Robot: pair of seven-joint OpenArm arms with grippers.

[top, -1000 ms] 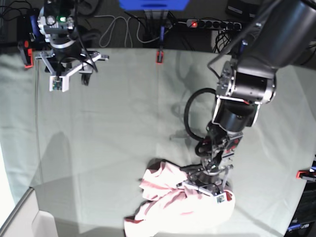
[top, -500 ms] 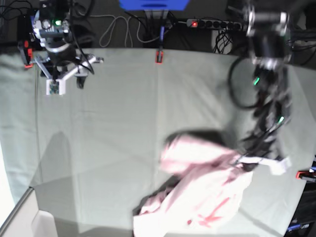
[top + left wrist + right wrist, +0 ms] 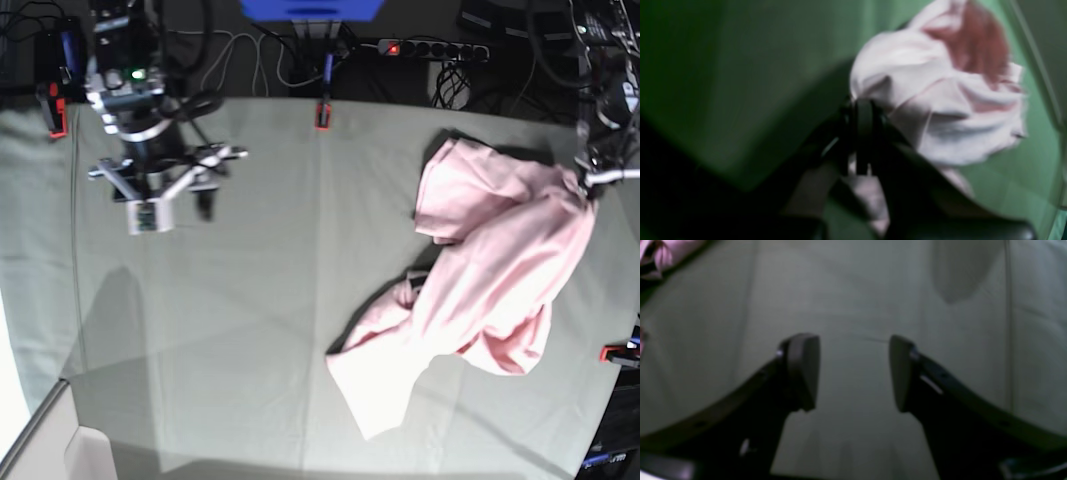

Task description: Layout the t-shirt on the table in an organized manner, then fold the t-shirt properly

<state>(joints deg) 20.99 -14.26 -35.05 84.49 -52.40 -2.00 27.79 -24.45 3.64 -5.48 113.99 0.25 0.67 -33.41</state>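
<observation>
Base view: left gripper (image 3: pixel 590 180), jaws clamped on t-shirt (image 3: pixel 480 280), at three o'clock of table (image 3: pixel 250 300); shirt trails toward five. Right gripper (image 3: pixel 160 190), jaws apart, empty, at ten.

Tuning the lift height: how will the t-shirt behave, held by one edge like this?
Likely floppy: the t-shirt sags and bunches in folds below the left claw. Probably light, since one pinch lifts it. The trailing hem may drag across the table.

Power strip (image 3: pixel 432 48) and cables (image 3: pixel 243 55) behind.
</observation>
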